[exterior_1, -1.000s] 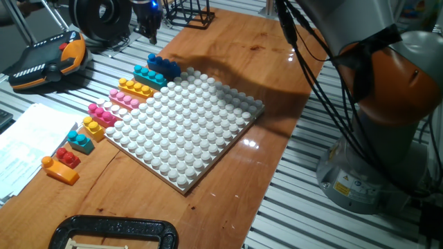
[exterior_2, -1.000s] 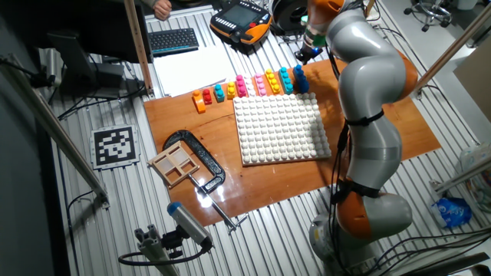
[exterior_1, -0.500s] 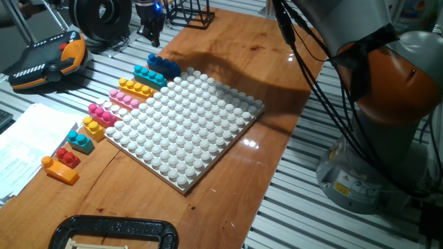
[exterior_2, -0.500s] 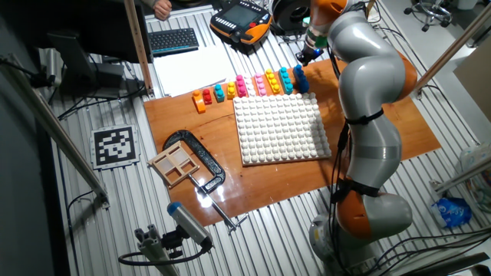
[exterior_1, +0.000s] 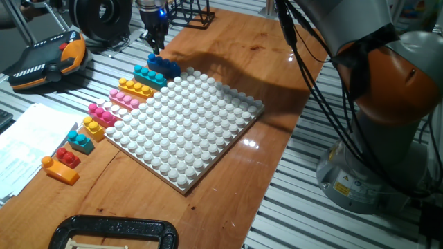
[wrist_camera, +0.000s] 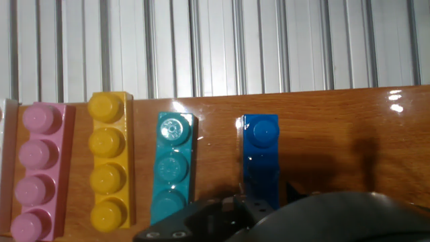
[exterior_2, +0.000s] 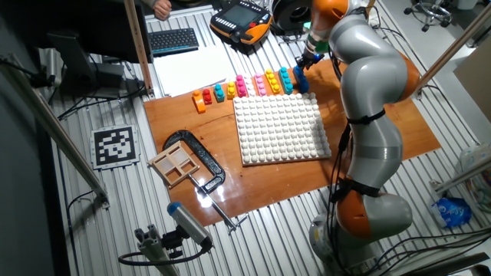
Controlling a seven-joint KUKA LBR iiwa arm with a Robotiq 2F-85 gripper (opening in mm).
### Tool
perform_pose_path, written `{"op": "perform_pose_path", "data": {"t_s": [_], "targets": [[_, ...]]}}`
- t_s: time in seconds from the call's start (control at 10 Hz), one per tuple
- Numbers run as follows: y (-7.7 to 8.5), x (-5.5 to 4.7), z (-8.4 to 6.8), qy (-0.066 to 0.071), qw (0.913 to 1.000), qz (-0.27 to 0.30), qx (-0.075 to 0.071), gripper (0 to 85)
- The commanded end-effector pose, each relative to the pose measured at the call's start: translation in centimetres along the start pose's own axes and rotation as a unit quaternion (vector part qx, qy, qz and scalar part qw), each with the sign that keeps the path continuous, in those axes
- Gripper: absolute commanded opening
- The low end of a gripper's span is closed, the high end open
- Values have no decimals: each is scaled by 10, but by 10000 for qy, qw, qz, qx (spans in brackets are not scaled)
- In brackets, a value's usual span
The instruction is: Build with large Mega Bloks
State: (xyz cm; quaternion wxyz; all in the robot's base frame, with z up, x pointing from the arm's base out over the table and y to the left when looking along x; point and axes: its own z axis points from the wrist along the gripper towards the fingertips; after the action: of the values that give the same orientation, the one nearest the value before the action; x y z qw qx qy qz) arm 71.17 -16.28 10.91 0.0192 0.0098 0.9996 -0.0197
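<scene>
The Mega Bloks lie in a row along the far-left edge of the white baseplate [exterior_1: 187, 121]: blue [exterior_1: 163, 66], teal [exterior_1: 149, 75], yellow [exterior_1: 136, 88], pink [exterior_1: 124, 99], then smaller pink, yellow, teal, red and orange ones. My gripper [exterior_1: 154, 43] hangs just above the far end of the blue brick, and it shows in the other fixed view [exterior_2: 307, 60] too. In the hand view the blue brick [wrist_camera: 261, 154] runs under my gripper [wrist_camera: 263, 198]. The dark jaws are still above it, open and empty. Teal [wrist_camera: 173, 168], yellow [wrist_camera: 109, 161] and pink [wrist_camera: 37, 171] bricks lie to its left.
A teach pendant [exterior_1: 48, 59] and papers [exterior_1: 28, 142] lie left of the bricks. A black clamp [exterior_1: 111, 232] with a wooden tray [exterior_2: 175, 162] sits at the near end of the wooden board. A metal rack [exterior_1: 190, 12] stands behind my gripper. My arm's base [exterior_1: 387, 117] stands on the right.
My gripper has moved down and toward the blue brick, from higher up to just above the brick's end. No brick has moved.
</scene>
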Motion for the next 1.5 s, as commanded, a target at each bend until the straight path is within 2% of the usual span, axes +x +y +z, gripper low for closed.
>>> {"op": "perform_pose_path", "data": {"t_s": [0.0, 0.2, 0.5, 0.6, 1.0, 1.4], "targets": [[0, 0, 3, -12, 10000, -4, -16, 340], [-3, 0, 9, -10, 10000, 21, -77, 340], [-2, 0, 11, -17, 9999, 98, -85, 340], [-2, 0, 12, -17, 9999, 129, -85, 510], [1, 3, 19, -63, 9998, 174, -64, 510], [-2, 5, 30, -92, 9997, 191, -104, 510]]}}
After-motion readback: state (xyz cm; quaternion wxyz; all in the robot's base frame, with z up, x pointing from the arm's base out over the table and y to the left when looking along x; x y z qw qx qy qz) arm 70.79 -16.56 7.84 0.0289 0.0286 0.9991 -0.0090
